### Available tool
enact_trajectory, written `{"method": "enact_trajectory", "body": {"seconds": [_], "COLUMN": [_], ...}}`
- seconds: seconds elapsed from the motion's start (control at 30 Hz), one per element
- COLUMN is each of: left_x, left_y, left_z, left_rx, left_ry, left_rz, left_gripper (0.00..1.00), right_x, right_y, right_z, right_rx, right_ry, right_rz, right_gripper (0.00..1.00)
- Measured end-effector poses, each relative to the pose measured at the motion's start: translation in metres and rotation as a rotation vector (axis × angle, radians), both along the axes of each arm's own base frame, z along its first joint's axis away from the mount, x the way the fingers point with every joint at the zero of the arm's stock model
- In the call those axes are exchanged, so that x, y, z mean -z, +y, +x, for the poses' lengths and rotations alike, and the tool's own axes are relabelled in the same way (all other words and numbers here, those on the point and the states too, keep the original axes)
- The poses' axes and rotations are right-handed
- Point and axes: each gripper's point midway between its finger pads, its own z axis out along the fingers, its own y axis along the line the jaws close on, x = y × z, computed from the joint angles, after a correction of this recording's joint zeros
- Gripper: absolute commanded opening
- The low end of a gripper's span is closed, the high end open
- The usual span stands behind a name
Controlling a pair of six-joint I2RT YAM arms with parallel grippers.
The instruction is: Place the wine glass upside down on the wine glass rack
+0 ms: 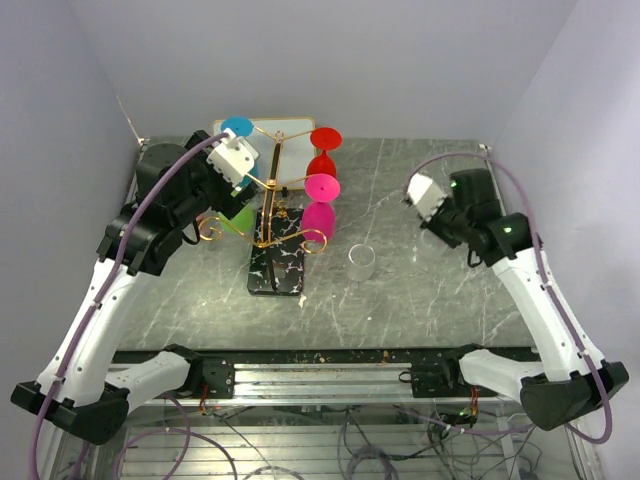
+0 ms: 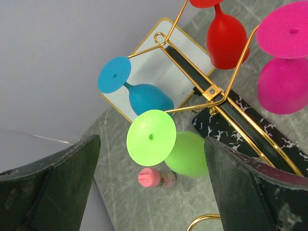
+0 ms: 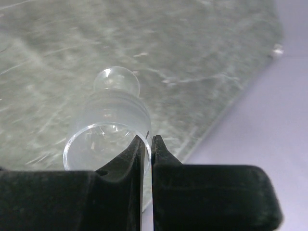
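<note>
grey marbled tabletop (image 1: pixel 420 290) carries the wine glass rack (image 1: pixel 277 268) left of centre. the clear wine glass (image 1: pixel 362 262) is well to the right of its base. left hand (image 2: pixel 151 139) is spread wide by the rack; right hand (image 3: pixel 148 139) is pressed together near the glass's rim.

Marble table (image 1: pixel 430 290): rack (image 1: pixel 276 268), clear glass (image 1: pixel 362 261)

Top view: the left arm (image 1: pixel 150 235) conceals most of the green wine glass (image 1: pixel 241 215). Left wrist view: the upper edge crops the red wine glass (image 2: pixel 227 41); a pink-capped item (image 2: pixel 150 178) is unidentifiable. Right wrist view: the clear wine glass (image 3: pixel 108 122) is blurred, near rim behind the right hand (image 3: pixel 148 140).
</note>
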Motion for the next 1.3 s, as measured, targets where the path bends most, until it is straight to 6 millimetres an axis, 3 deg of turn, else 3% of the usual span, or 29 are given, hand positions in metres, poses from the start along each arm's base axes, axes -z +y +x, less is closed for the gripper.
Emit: {"method": "enact_trajectory", "body": {"seconds": [0.13,0.2,0.43,0.47,0.6,0.8,1.0,1.3], "left_x": [-0.004,-0.007,-0.012,-0.011,-0.017,-0.016,-0.010,-0.015], "left_y": [-0.001,-0.001,-0.018,-0.021,-0.040,-0.070,-0.093,-0.110], "left_z": [-0.002,-0.005,-0.016,-0.017,-0.022,-0.026,-0.015,0.005], "left_rx": [-0.005,-0.004,0.049,0.056,0.109,0.208,0.256,0.266], "left_ry": [0.025,0.035,0.101,0.118,0.175,0.293,0.402,0.451], "left_rz": [-0.111,-0.160,-0.307,-0.333,-0.471,-0.630,-0.731,-0.847], "left_gripper": [0.99,0.99,0.93,0.92,0.90,0.88,0.86,0.82], "right_x": [-0.054,-0.081,-0.161,-0.179,-0.207,-0.236,-0.247,-0.247], "right_y": [-0.036,-0.042,-0.021,-0.012,0.017,0.067,0.118,0.146], "right_z": [0.030,0.042,0.075,0.077,0.073,0.058,0.049,0.046], "right_rx": [0.141,0.179,0.194,0.174,0.082,-0.090,-0.222,-0.283], "right_ry": [-0.173,-0.253,-0.445,-0.485,-0.540,-0.567,-0.495,-0.384], "right_rz": [0.006,0.022,0.204,0.274,0.450,0.674,0.820,0.930], "right_gripper": [0.00,0.00,0.00,0.00,0.00,0.00,0.00,0.00]}}
